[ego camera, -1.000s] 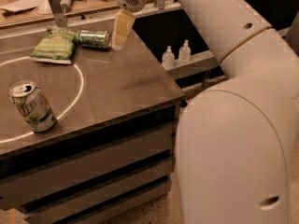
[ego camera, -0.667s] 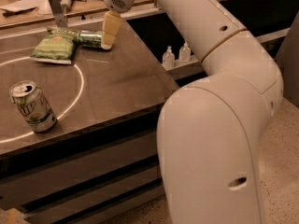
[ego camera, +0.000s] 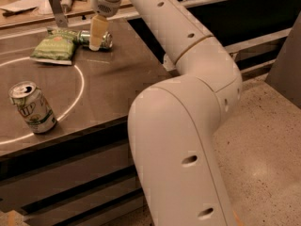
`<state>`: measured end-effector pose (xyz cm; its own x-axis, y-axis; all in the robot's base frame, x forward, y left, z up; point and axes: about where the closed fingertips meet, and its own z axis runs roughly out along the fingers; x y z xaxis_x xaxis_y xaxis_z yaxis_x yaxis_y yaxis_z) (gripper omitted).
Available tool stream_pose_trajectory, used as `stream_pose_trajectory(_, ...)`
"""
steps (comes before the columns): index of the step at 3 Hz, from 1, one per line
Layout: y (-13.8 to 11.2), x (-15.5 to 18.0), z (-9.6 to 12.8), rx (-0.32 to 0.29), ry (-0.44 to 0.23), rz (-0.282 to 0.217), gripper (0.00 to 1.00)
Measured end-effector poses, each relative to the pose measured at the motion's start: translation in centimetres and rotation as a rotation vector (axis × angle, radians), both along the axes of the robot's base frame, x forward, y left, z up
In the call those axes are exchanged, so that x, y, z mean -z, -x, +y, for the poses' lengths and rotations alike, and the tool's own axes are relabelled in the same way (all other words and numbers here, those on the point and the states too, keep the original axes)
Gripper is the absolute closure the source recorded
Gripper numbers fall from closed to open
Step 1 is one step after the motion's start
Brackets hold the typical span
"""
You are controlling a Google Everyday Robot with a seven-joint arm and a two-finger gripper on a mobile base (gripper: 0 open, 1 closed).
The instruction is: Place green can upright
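Camera view has the gripper (ego camera: 97, 37) at the far end of the surface (ego camera: 117, 74), low over the green can (ego camera: 107, 40). Its pale tip hangs in front of the can's middle and hides it, so I cannot tell whether the gripper is clamped on the can, only straddling it, or not yet around it. The green can lies on its side near the back edge, one silvery end poking out to the right. With the can still lying there and the gripper so near, this looks to me like the start of a grasp, the standing-up not yet done. Right beside the can on the left, perhaps touching it, lies a flat light-green chip bag (ego camera: 53, 48) — close enough that tipping the can up wants care. Well apart, near the front edge, a white-and-green can (ego camera: 33, 108) stands upright just inside a white circle (ego camera: 81, 86) marked on the surface, with the letters "UP" readable on its side. The print on the bag and the green can I cannot make out. The long white arm (ego camera: 188, 46) reaches in from the right.
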<state>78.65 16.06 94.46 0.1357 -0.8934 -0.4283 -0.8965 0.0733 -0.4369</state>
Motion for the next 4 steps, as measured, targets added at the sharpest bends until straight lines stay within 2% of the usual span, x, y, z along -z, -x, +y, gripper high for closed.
stream_pose_trajectory(2, -2.7, 3.1, 2.4, 0.019, -0.007, 0.025, 0.0)
stream_pose_trajectory(4, -3.9, 6.3, 4.6, -0.009, -0.031, 0.065, 0.0)
